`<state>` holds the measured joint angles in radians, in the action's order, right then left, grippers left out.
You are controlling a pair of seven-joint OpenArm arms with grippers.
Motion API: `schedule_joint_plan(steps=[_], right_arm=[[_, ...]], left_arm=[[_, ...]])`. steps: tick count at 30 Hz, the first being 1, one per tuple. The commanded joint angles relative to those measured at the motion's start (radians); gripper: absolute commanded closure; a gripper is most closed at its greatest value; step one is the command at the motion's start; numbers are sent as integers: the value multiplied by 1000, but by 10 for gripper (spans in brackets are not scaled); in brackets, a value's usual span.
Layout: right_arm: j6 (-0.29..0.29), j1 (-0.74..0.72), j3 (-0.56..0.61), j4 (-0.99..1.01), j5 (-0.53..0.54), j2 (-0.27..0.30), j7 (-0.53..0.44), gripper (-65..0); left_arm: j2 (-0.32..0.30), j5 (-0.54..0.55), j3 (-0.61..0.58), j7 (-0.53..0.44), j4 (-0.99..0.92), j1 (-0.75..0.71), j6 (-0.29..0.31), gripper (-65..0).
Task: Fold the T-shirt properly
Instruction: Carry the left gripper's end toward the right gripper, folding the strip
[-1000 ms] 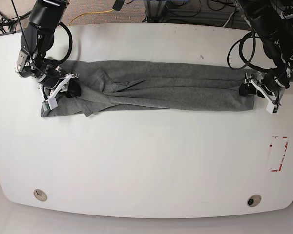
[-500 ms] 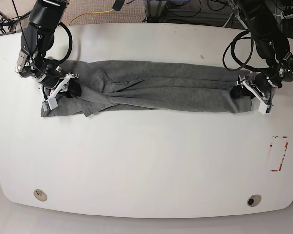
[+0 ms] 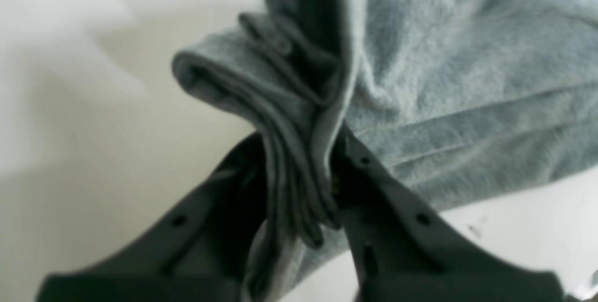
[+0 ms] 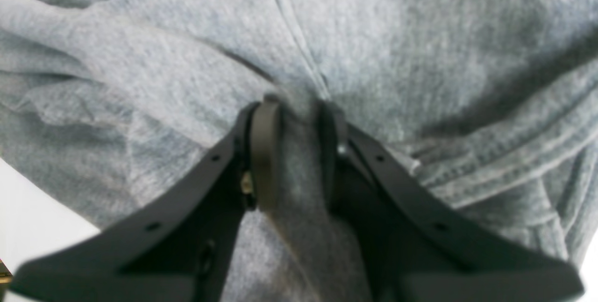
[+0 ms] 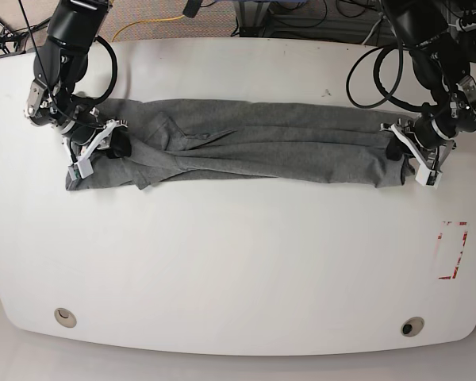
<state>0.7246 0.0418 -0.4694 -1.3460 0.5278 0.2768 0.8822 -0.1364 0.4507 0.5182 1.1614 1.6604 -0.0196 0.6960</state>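
Note:
The grey T-shirt (image 5: 262, 147) lies on the white table (image 5: 238, 262) as a long narrow band folded lengthwise, running left to right. My left gripper (image 5: 398, 151) is at the band's right end. In the left wrist view it (image 3: 303, 176) is shut on several bunched layers of the shirt (image 3: 467, 82), lifted a little off the table. My right gripper (image 5: 111, 144) is at the band's left end, near the crumpled sleeve. In the right wrist view it (image 4: 299, 119) is shut on a pinched ridge of the shirt (image 4: 420, 49).
A red-and-white marking (image 5: 452, 250) is on the table at the right. Two round holes (image 5: 64, 317) (image 5: 412, 326) sit near the front edge. Cables lie beyond the table's far edge (image 5: 246, 40).
My left gripper has moved inward to the left with the shirt's right end, so the band is a little shorter. My right gripper has not moved.

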Motion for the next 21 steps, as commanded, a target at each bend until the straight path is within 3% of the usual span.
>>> schedule_joint_plan(steps=[1, 5, 11, 21], right_arm=[[-26, 5, -1, 3, -70, 11, 58, -138], [-26, 7, -1, 3, -70, 11, 58, -138], [-26, 8, -1, -6, -70, 11, 59, -138], [-26, 5, -2, -10, -71, -3, 59, -138]], left_arm=[[8, 26, -57, 27, 119, 19, 2, -21], [39, 26, -160, 91, 225, 14, 2, -22], [116, 26, -309, 147, 237, 48, 2, -22], [234, -10, -496, 121, 146, 103, 2, -24]])
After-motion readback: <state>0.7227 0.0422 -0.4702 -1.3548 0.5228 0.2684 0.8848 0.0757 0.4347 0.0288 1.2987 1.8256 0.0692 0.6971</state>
